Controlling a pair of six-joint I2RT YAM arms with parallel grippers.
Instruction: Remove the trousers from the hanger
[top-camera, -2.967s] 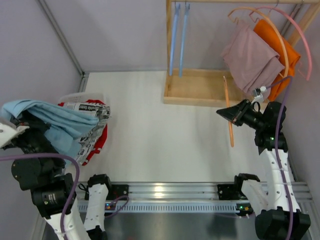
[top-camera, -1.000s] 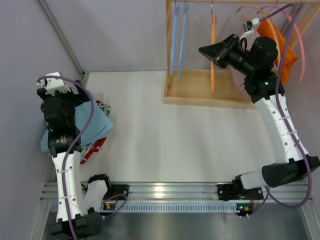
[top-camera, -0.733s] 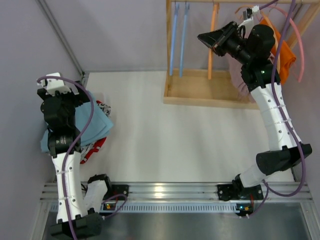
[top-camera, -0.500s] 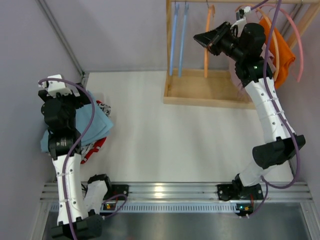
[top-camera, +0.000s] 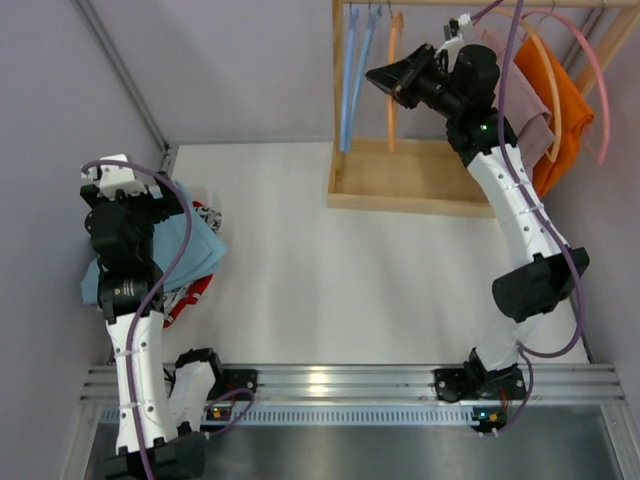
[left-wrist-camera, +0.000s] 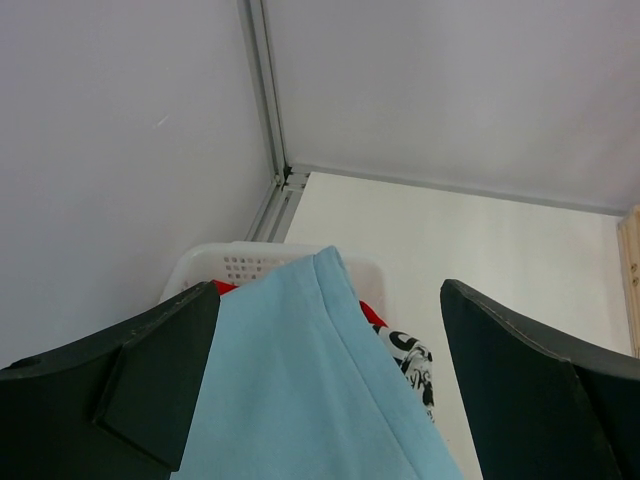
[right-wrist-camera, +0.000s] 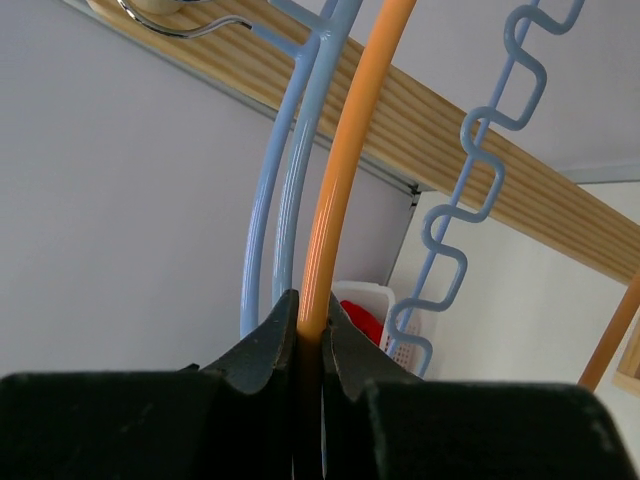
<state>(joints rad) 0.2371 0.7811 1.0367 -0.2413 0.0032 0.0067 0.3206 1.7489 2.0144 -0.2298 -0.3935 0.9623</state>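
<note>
Left gripper (left-wrist-camera: 330, 292): spread wide, clasping no cloth, poised over the heap at the table's far-left corner.
Light blue trousers (left-wrist-camera: 300, 420): directly beneath the open left fingers, between them in the wrist view, draped on top of the heap.
Red trousers (left-wrist-camera: 372, 315): under the blue cloth – a sliver showing just past its right edge, a bit more at its upper left.
White trousers with black print (left-wrist-camera: 410, 355): beside the red sliver, towards the right finger.
White basket (left-wrist-camera: 240, 265): beyond the fingertips (only its perforated rim visible).
Right gripper (right-wrist-camera: 310, 310): clenched tight on the orange hanger (right-wrist-camera: 350, 150), raised to the wooden rail (right-wrist-camera: 480, 130).
Blue hangers (right-wrist-camera: 290, 160): just left of the gripped rod, hooked on the same rail.
Dusty mauve trousers (top-camera: 530, 110): hanging behind the right wrist, to its right.
Orange trousers (top-camera: 570, 110): farther right again – partly covered by the mauve pair.
</note>
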